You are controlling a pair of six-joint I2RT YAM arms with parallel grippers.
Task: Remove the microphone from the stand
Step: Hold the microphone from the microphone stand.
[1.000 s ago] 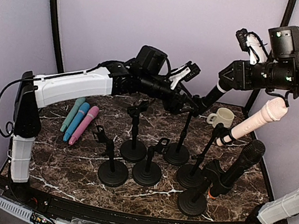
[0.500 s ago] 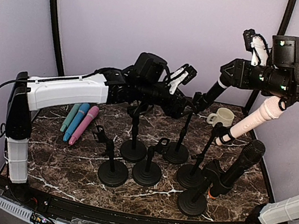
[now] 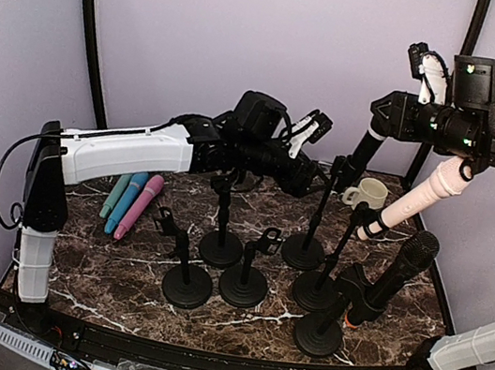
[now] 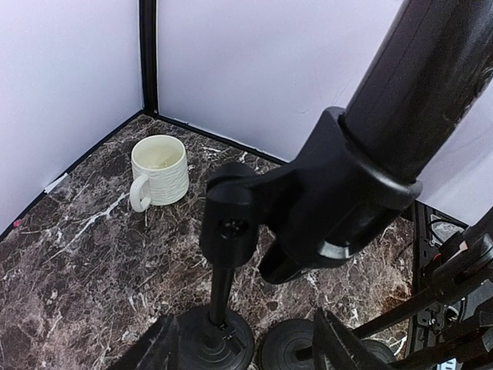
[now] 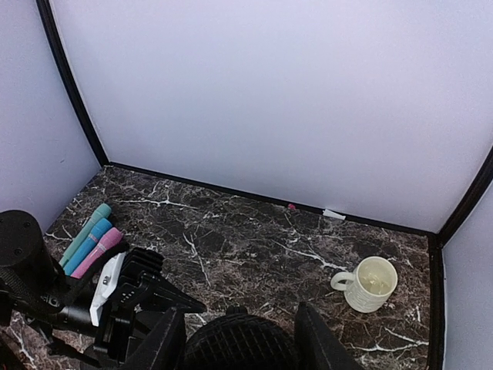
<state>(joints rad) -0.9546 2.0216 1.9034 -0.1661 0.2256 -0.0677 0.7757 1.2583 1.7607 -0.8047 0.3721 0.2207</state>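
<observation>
A black microphone [image 3: 365, 148] slants up from the clip [image 4: 231, 223] of a black stand [image 3: 316, 217] at the back centre. My right gripper [image 3: 388, 114] is high above the table, shut on its mesh head [image 5: 239, 347], which fills the gap between the fingers. The microphone's lower end [image 4: 416, 85] still sits in the clip. My left gripper [image 3: 310, 178] hovers just left of the stand's post [image 4: 222, 293], below the clip. Its fingers [image 4: 166, 351] stand apart and open, with nothing between them; the stand's round base [image 4: 212, 339] shows beyond them.
A cream mug [image 3: 367, 194] stands at the back right. A pale pink microphone [image 3: 425, 201] and another black one [image 3: 399, 272] sit in stands on the right. Several empty stands [image 3: 243, 284] crowd the middle. Three coloured microphones [image 3: 131, 199] lie at the left.
The microphone has swung more upright and the stand has shifted a little right. My left gripper came down a little, its jaws slightly narrower. The right gripper rose a little with the microphone head.
</observation>
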